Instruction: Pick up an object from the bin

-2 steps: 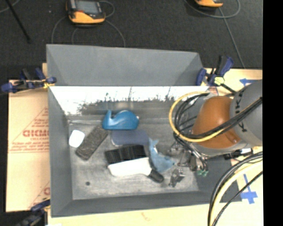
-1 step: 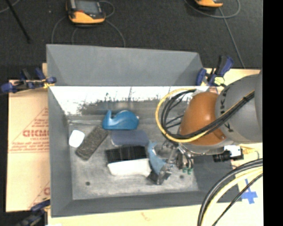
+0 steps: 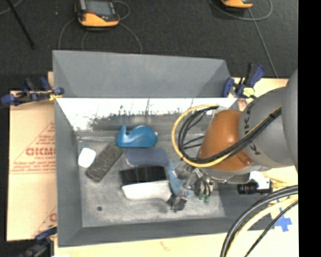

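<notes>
White block [image 3: 145, 190] at 6 o'clock is risking being shoved aside, the gripper [image 3: 176, 200] (apart or together, I cannot tell) crowding its 3 o'clock end.

A robotics lab: a cabled arm [image 3: 271, 125] reaches into a metal bin [image 3: 140, 75], with orange wired controllers [image 3: 98, 12] on dark carpet [image 3: 165, 30].

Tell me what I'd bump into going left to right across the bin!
small white piece → dark grey block → blue tape dispenser → gripper. The black and white things in the middle sit under the dispenser's span, so I left them out.
</notes>
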Action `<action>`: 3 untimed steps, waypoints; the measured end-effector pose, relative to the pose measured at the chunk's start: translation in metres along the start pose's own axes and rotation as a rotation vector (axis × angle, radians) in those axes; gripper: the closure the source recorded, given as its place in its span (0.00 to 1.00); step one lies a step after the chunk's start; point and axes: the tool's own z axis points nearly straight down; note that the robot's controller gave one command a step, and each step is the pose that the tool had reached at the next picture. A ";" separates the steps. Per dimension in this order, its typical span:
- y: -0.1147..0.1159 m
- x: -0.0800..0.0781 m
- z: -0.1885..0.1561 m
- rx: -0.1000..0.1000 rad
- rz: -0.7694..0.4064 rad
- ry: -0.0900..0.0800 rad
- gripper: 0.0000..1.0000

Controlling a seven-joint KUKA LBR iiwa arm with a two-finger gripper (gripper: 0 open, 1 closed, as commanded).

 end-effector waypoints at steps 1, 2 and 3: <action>-0.015 0.005 0.033 0.000 -0.083 -0.005 0.00; 0.003 -0.003 0.033 0.002 0.070 0.001 1.00; 0.003 -0.003 0.033 0.002 0.070 0.000 1.00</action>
